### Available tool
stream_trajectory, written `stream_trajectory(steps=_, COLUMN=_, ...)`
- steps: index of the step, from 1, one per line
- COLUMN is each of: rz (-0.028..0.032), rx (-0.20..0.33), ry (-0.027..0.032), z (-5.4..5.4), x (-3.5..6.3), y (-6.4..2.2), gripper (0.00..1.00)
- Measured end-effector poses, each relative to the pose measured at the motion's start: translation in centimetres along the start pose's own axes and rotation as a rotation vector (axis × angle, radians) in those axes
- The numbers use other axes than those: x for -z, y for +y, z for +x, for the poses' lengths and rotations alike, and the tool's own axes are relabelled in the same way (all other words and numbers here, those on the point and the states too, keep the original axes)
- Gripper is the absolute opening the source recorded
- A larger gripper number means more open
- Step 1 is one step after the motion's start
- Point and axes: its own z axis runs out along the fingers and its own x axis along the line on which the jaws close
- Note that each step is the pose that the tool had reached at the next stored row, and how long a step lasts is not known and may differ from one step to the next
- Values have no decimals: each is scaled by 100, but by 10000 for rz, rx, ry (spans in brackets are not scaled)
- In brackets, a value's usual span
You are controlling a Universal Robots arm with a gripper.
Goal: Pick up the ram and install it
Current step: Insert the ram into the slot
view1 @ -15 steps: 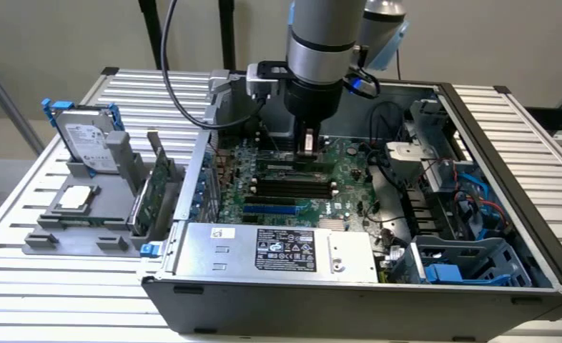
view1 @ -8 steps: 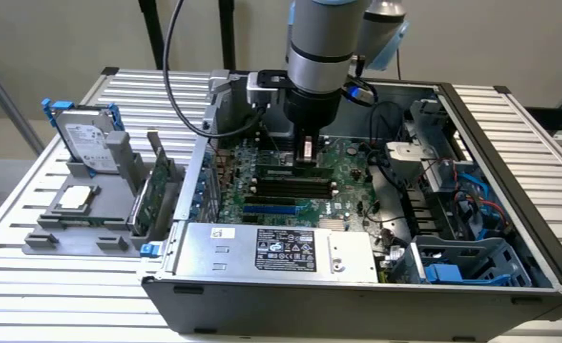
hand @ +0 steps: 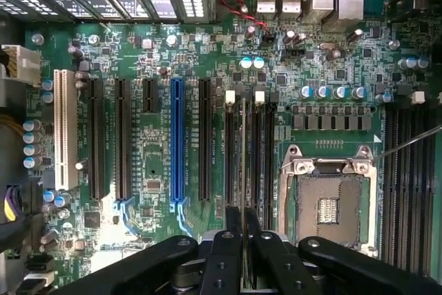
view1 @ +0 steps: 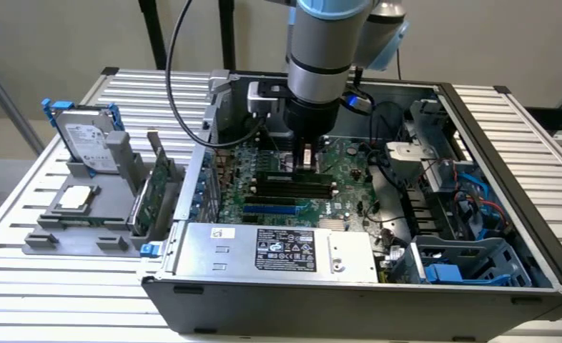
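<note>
Exterior view is showing an open computer case [view1: 510,186] lying on a slatted metal table [view1: 33,286], with the arm [view1: 324,50] reaching down into it over the green motherboard [view1: 291,193]. At the case's near edge the silver power supply [view1: 272,250] is carrying a black label whose print is too small to read, and on the exterior view's right a blue-and-grey drive cage [view1: 462,264] and a tangle of black and blue cables [view1: 434,193] are crowding the board. On the exterior view's left, outside the case, a grey fixture [view1: 81,229] is holding an upright hard drive [view1: 86,146], a taller green expansion card [view1: 152,193] and a small square silver processor chip [view1: 76,200]. The gripper [hand: 243,240] is closing narrowly on the ram [hand: 243,164], which is showing edge-on as a thin strip between the black fingers [hand: 221,253] and standing directly over the black memory slots [hand: 259,150]; whether it is seated there I cannot tell. In the wrist view a blue expansion slot [hand: 177,143], a white slot [hand: 64,129] and the empty silver processor socket [hand: 330,205] are lying to either side of those slots. The board's white lettering is too fine to make out, and the gripper's tips are showing below the arm in the exterior view.
</note>
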Motion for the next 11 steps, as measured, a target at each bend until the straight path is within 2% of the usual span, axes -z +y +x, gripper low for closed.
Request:
stream_trajectory(steps=5, rz=2, rx=-1, ry=81, z=3, x=-55, y=-2, gripper=0)
stream_trajectory(steps=11, rz=2, rx=-3, ry=86, z=4, x=-74, y=-2, gripper=0)
